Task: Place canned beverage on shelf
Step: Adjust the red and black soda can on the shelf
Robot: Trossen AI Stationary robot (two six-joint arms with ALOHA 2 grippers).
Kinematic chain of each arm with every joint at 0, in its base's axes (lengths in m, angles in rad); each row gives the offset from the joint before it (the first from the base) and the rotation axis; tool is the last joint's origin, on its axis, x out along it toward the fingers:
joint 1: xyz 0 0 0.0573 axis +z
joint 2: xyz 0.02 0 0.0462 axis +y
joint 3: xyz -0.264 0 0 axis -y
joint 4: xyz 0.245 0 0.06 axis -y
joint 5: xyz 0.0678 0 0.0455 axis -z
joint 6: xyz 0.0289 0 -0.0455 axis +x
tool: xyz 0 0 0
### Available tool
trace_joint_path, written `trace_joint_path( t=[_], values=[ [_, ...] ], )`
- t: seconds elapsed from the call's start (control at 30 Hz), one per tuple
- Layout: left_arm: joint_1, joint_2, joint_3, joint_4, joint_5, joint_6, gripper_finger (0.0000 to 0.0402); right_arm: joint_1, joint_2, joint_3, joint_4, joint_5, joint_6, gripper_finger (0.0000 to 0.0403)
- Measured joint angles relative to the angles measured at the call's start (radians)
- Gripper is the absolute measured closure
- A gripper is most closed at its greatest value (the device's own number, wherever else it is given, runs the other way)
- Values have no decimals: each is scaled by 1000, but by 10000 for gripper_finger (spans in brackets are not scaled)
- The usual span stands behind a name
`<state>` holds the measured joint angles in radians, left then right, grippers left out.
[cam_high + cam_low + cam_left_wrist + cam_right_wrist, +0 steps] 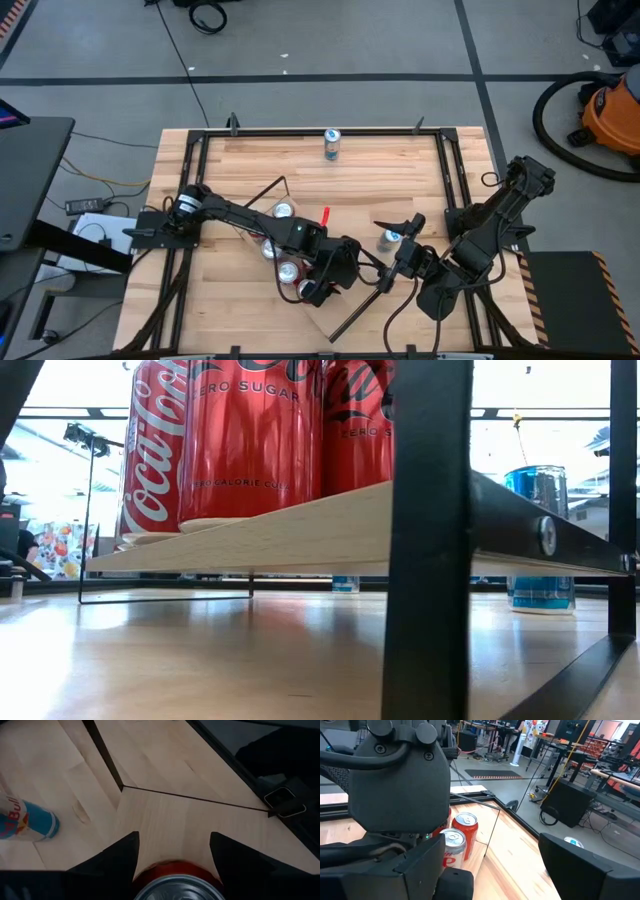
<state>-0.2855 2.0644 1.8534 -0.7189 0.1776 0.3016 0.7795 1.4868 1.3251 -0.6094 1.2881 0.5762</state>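
Observation:
The shelf (300, 250) is a pale wood plank with black rods, lying slantwise on the table's middle; in the low view its plank (300, 530) carries red cola cans (230, 440). Several red cans (284, 211) stand on it. My left gripper (322, 285) is shut on the nearest red can (177, 887) at the plank's near end. My right gripper (405, 238) is open, right of the shelf, with a blue-and-silver can (390, 240) standing on the table beside one finger; only that can's top (572, 841) shows behind the finger. Whether they touch I cannot tell. My left gripper has the red can's upper wall (150, 872) between its two fingers (120, 857), which reach past the can on both sides. The can is upright, its silver top toward the wrist camera. Its base is hidden; it appears to stand on the shelf plank (175, 830).
A second blue can (332, 143) stands at the table's far edge. A black metal frame (200, 160) runs around the tabletop, and a black post (430, 540) stands close in the low view. My left arm's body (395, 775) is right in front of my right gripper.

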Motion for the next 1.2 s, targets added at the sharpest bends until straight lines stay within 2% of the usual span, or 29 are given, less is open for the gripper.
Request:
trace_joint_path(
  t=[0.8,1.2],
  values=[
    [0,-21,-2,-78,-62,-2,148,0,0,0,3,1,4,72],
    [-6,-42,-3,-52,-84,12,148,0,0,0,10,5,7,72]
  ],
)
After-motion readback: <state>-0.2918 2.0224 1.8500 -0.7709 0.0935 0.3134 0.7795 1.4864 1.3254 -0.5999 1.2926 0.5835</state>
